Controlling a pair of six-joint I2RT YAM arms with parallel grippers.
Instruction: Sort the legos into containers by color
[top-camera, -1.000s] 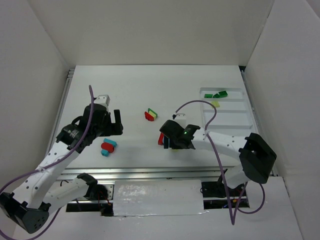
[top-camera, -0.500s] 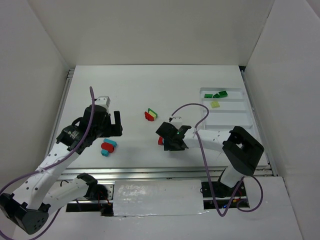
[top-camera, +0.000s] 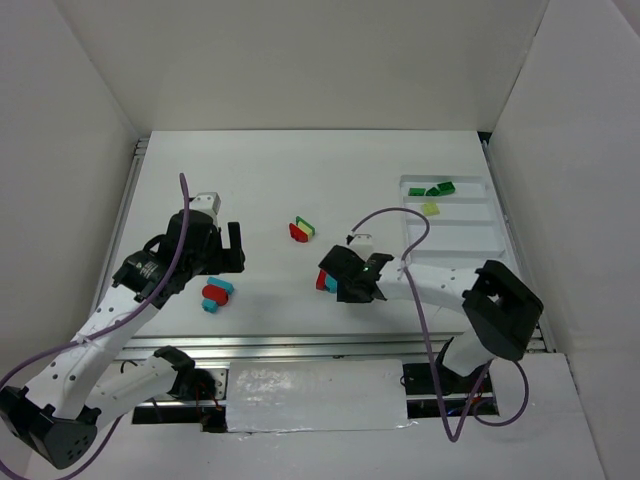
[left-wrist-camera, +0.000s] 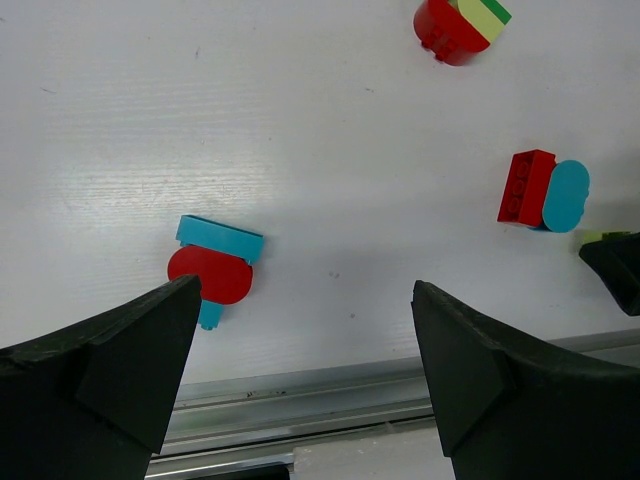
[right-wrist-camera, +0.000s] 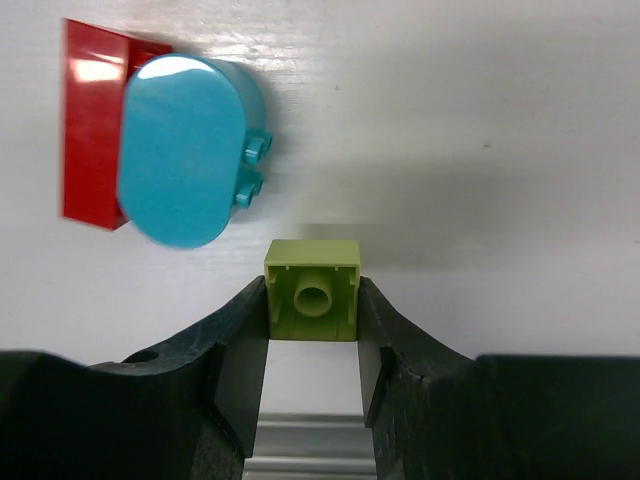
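Note:
My right gripper (right-wrist-camera: 312, 292) is shut on a yellow-green lego (right-wrist-camera: 312, 268), held hollow side toward the camera just above the table. A cyan oval lego (right-wrist-camera: 185, 150) lies on a red lego (right-wrist-camera: 88, 110) just left of it. From above, the right gripper (top-camera: 347, 284) sits at table centre beside that red and cyan pair (top-camera: 324, 281). My left gripper (top-camera: 234, 248) hangs open, above another red and cyan cluster (top-camera: 215, 293). The white tray of containers (top-camera: 470, 235) holds dark green legos (top-camera: 436, 188) in its far compartment and a yellow-green lego (top-camera: 430, 208) in the second.
A red lego with yellow-green and green pieces (top-camera: 301, 229) lies mid-table. In the left wrist view, the open left gripper (left-wrist-camera: 305, 290) frames the red and cyan cluster (left-wrist-camera: 215, 268). The metal rail (top-camera: 300, 345) runs along the near edge.
The right gripper's jaws have closed on the yellow-green lego beside the red and cyan pair. The right arm's elbow swung. The left arm has barely moved.

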